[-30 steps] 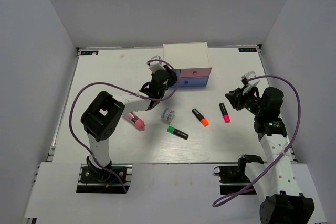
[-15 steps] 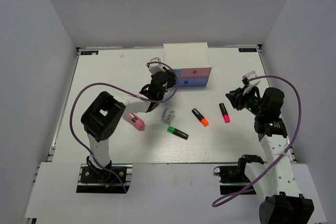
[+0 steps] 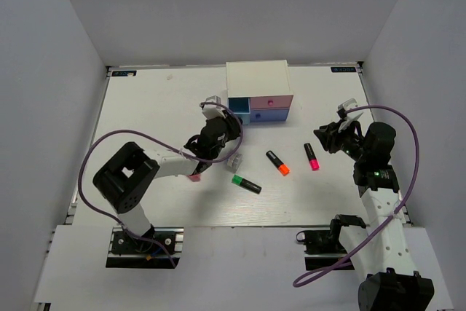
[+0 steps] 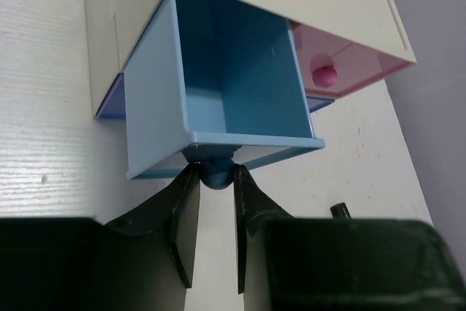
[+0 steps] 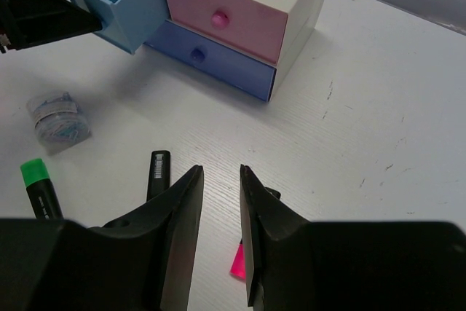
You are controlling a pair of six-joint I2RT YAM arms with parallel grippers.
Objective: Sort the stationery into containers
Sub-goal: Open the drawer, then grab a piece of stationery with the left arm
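Note:
The white box [image 3: 257,78] stands at the back centre. Its light blue drawer [image 3: 237,111] is pulled out and empty inside [image 4: 233,85]. My left gripper [image 3: 231,130] is shut on the drawer's blue knob [image 4: 216,173]. The pink drawer [image 3: 271,100] and the periwinkle drawer [image 3: 272,115] are closed. The green highlighter [image 3: 246,183], orange highlighter [image 3: 277,162] and pink-red highlighter [image 3: 312,156] lie on the table. The silver-grey piece [image 3: 235,159] lies beside my left arm. The pink cylinder [image 3: 194,175] is mostly hidden under that arm. My right gripper [image 3: 325,138] is open and empty high above the table.
Grey walls close in the white table [image 3: 145,107] on three sides. The right wrist view shows the silver-grey piece [image 5: 58,118], the green cap [image 5: 35,172] and a black highlighter body [image 5: 157,173] to the left of its fingers.
My left gripper has drawn back toward the near side with the knob, pulling the light blue drawer out of the box. My left arm now covers the pink cylinder. The right arm has barely moved.

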